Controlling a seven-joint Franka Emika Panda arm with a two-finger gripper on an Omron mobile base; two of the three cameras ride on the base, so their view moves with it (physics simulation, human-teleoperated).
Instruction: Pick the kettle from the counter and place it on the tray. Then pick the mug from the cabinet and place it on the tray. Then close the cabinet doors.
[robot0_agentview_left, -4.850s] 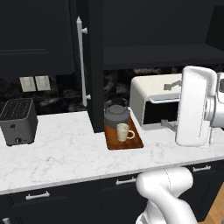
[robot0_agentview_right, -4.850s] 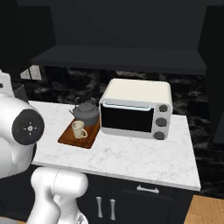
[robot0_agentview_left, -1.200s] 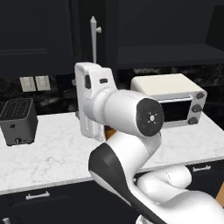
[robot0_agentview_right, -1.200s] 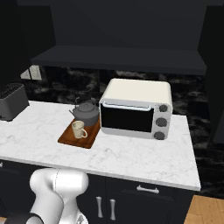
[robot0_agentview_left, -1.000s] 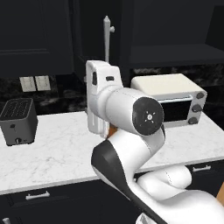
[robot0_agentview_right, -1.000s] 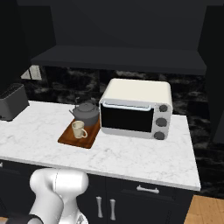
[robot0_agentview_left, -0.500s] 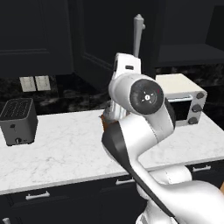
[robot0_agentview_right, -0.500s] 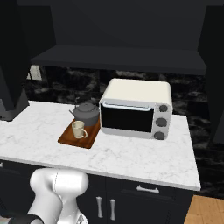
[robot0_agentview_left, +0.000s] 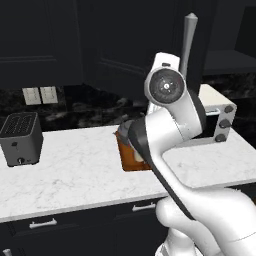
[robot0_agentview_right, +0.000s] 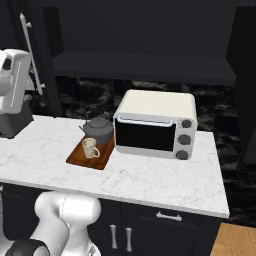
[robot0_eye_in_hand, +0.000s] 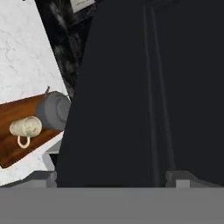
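Note:
The dark grey kettle (robot0_agentview_right: 98, 129) and the cream mug (robot0_agentview_right: 90, 148) both rest on the reddish-brown tray (robot0_agentview_right: 80, 159) on the white counter (robot0_agentview_right: 150, 175). In the hand view the kettle (robot0_eye_in_hand: 54, 111), the mug (robot0_eye_in_hand: 26, 127) and the tray (robot0_eye_in_hand: 13, 153) lie at the left. My gripper (robot0_eye_in_hand: 111, 180) is open, its fingertips (robot0_eye_in_hand: 43, 178) spread wide against the flat black face of the left cabinet door (robot0_eye_in_hand: 131, 87). That door's silver bar handle (robot0_agentview_left: 190, 45) stands just beside my hand. The door handle (robot0_agentview_right: 30, 50) also shows at the far left, above the counter.
A white toaster oven (robot0_agentview_right: 155, 122) stands right of the tray. A dark toaster (robot0_agentview_left: 20, 137) sits at the counter's left end. The cabinet's inner shelf (robot0_agentview_right: 145, 67) lies open above the oven. The right cabinet door (robot0_agentview_right: 245, 85) stands swung out at the far right.
My arm has swept to the right with the left door, whose handle moved right along with it. The hand and the door have entered the right base view at its left edge.

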